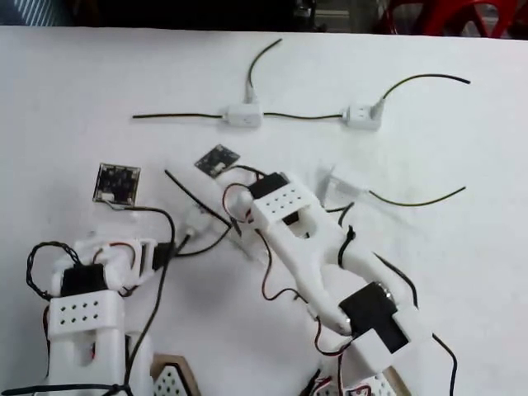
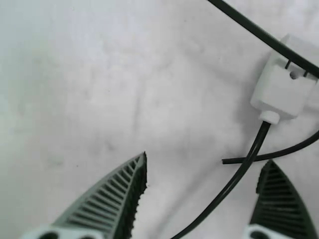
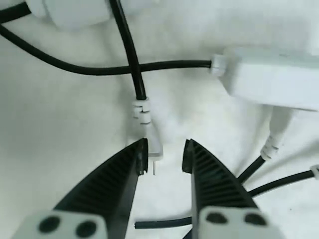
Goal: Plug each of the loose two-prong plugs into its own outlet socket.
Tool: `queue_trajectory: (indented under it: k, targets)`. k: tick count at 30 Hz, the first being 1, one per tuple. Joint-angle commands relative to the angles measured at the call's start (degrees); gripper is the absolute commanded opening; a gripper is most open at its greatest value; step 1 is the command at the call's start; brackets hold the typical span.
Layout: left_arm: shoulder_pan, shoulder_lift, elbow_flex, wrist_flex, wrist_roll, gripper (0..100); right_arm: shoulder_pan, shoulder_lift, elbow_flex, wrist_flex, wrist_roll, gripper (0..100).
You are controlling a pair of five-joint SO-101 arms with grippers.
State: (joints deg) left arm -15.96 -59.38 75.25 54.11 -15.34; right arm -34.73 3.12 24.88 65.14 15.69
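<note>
Lab: bare PCBs (image 1: 116, 182), white bench (image 1: 66, 82)

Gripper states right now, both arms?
Left gripper: open, holding nothing.
Right gripper: open around a two-prong plug, not clamped.

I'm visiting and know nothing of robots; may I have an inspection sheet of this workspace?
Surface: white table.
Job's things: one socket block, a second block, far side; small plug at the right gripper.
Clutter: dark board, smaller board.
Grippers: left gripper open; right gripper open around the plug.
Cables: black cable running through the left gripper's gap.
Surroundings: red object behind the table.
</note>
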Motion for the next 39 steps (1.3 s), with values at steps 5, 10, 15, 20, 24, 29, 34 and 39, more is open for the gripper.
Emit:
queue_trajectory:
  k: [5, 10, 15, 20, 24, 29, 34, 39]
  targets:
    - [-0.2, -1.0, -0.2, -1.1, -0.6, 35, -0.7, 4.7, 0.4, 0.7, 0.2, 12.2]
    - [-0.2, -1.0, -0.2, -1.1, -0.6, 35, -2.0, 6.5, 0.4, 0.7, 0.0, 12.1]
    - [-0.2, -1.0, -0.2, -1.1, -0.6, 35, -4.6, 6.9, -0.9, 1.0, -1.6, 12.0]
    - [-0.2, -1.0, -0.2, -1.1, -0.6, 35, -7.5, 7.2, -1.3, 1.0, -3.9, 12.0]
    - [-0.2, -1.0, -0.2, -1.1, -0.6, 35, -7.3, 7.2, -1.1, 1.0, -3.9, 11.1]
    - [-0.2, -1.0, -0.2, -1.1, -0.6, 35, -6.2, 6.8, -1.1, 1.0, -3.5, 1.5]
    - [-0.2, -1.0, -0.1, -1.1, -0.6, 35, -6.3, 6.5, -1.4, 1.0, -3.5, 1.7]
    - [-0.3, -1.0, -0.1, -1.1, -0.7, 35, -6.5, 5.8, -1.4, 0.8, -3.5, 1.7]
